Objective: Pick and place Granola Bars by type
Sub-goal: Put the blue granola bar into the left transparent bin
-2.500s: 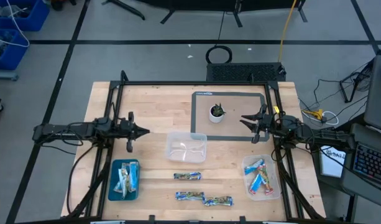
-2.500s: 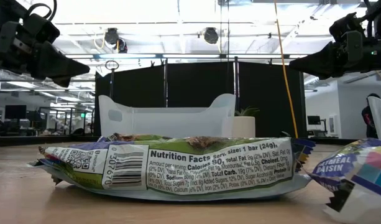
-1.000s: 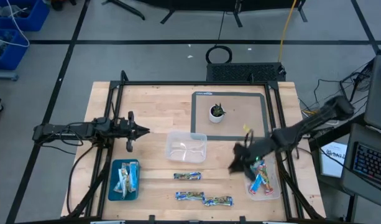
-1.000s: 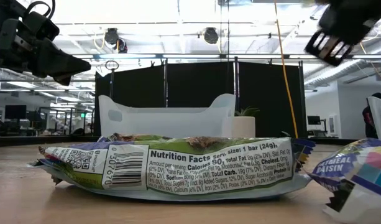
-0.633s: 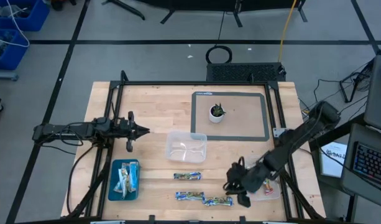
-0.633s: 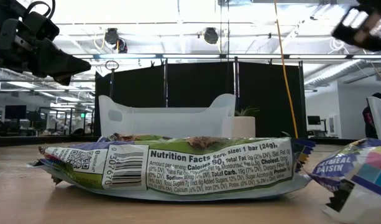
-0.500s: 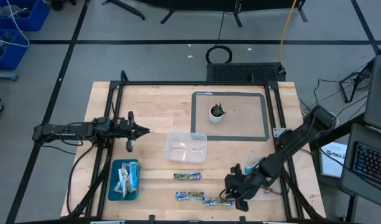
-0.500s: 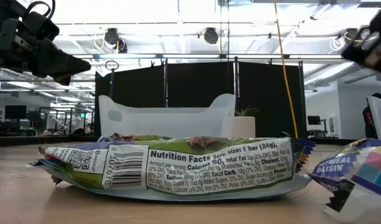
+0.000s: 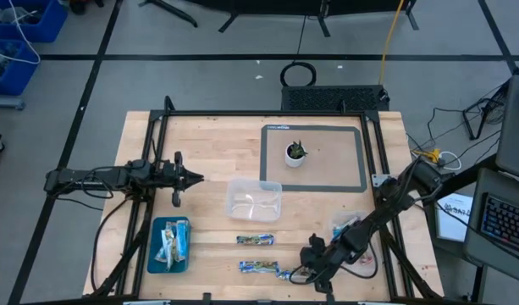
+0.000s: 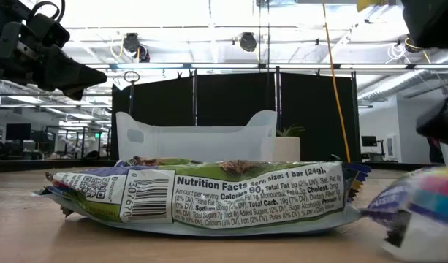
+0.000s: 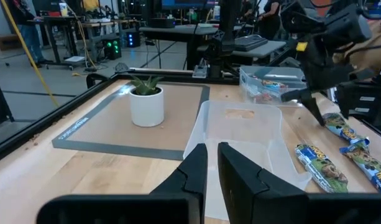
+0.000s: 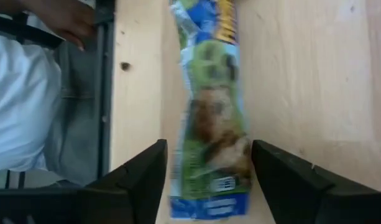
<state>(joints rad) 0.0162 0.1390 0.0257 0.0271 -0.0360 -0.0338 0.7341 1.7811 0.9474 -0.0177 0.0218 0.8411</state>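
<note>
Three patterned green-blue granola bars lie near the table's near edge: one [image 9: 256, 241], one [image 9: 259, 268] and the rightmost [image 9: 295, 274]. My right gripper [image 9: 312, 264] is down over the rightmost bar [image 12: 212, 118], open, with one finger [image 12: 131, 180] on each side of it. More bars lie in the blue tray [image 9: 154, 254] and in the right clear tub [image 9: 373, 258]. My left gripper [image 9: 191, 178] hovers at the left, shut, with nothing in it. My right gripper comes at the rightmost bar from above, its open fingers standing on either side of the bar's long sides [image 12: 240, 149]. The bar lies flat on the table. Whether the fingers touch it, I cannot tell.
An empty clear tub [image 9: 254, 200] stands mid-table. A white pot with a plant [image 9: 295, 153] sits on the grey mat [image 9: 352, 169] at the far side. Beyond the table's near edge a person's hand [image 12: 66, 18] shows.
My right gripper has swung from over the right part of the grey mat toward the table's near edge and leftward, and come down over the rightmost bar.
</note>
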